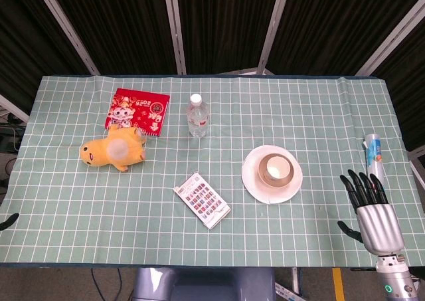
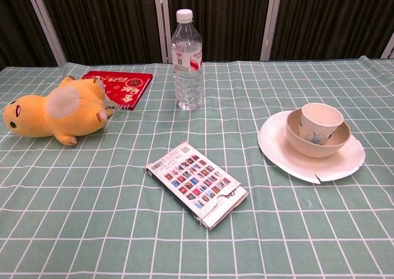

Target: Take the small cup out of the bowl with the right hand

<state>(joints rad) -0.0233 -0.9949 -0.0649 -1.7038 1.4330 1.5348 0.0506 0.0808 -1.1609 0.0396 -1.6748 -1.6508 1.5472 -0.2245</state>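
Observation:
The small white cup (image 1: 273, 173) (image 2: 321, 120), with a blue pattern on its side, stands upright inside a beige bowl (image 1: 290, 170) (image 2: 332, 145). The bowl sits on a white plate (image 1: 255, 181) (image 2: 283, 153) at the right middle of the table. My right hand (image 1: 370, 211) is near the front right corner, well right of the plate and apart from it. Its dark fingers are stretched out and spread, holding nothing. At the left edge only a dark tip (image 1: 8, 221) shows, perhaps my left hand. Neither hand appears in the chest view.
A clear water bottle (image 1: 197, 117) (image 2: 186, 60) stands at the middle back. A red book (image 1: 137, 111) and a yellow plush toy (image 1: 114, 151) lie at the left. A patterned flat box (image 1: 202, 200) (image 2: 197, 183) lies in front. A tube (image 1: 372, 153) lies beyond my right hand.

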